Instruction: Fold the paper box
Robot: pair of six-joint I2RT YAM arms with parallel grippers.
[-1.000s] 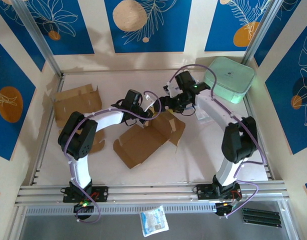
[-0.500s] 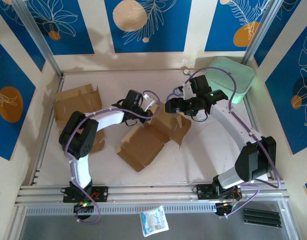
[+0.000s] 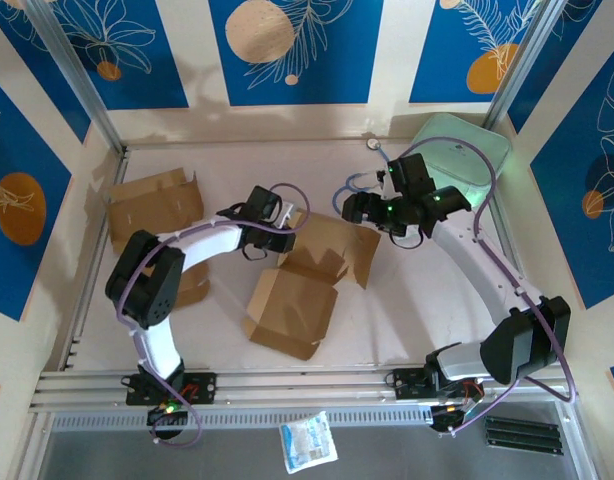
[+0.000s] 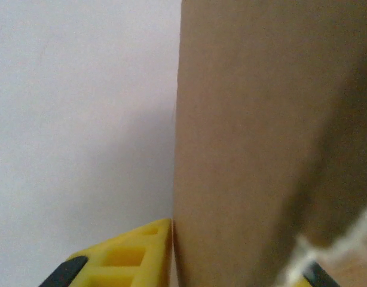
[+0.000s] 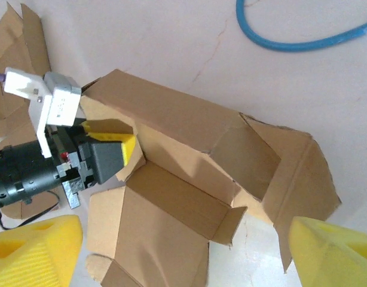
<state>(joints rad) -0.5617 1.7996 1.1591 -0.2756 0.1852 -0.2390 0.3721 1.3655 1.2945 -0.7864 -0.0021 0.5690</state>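
The paper box (image 3: 307, 275) is lying near the middle of the table (image 3: 407, 320), only half formed, and it is sitting differently from a second ago. Its big bottom panel, which was pointing toward 7 o'clock, is now swinging round toward 6 o'clock, while the standing walls and loose flaps are staying bunched at the 1 o'clock end. The right gripper (image 3: 353, 208) is pulling back from the far wall it was leaning over. It is now hovering just off the box's 1 o'clock corner with its arm swept out wide, and in its wrist view its yellow fingers (image 5: 34, 248) are standing far apart with nothing between them. The left gripper (image 3: 275, 238) is staying at the box's 10 o'clock edge. In its wrist view a cardboard wall is running up between its fingers (image 4: 130, 257), one of them touching it, but I cannot tell whether it is pinching or letting go. I am reading this as one fold just pushed and the arms resetting: the flaps are splaying open and nothing is tucked, so most of the folding is still waiting. The spare cardboard (image 3: 152, 205) at 10 o'clock and the green container (image 3: 457, 160) at 1 o'clock are sitting well clear.
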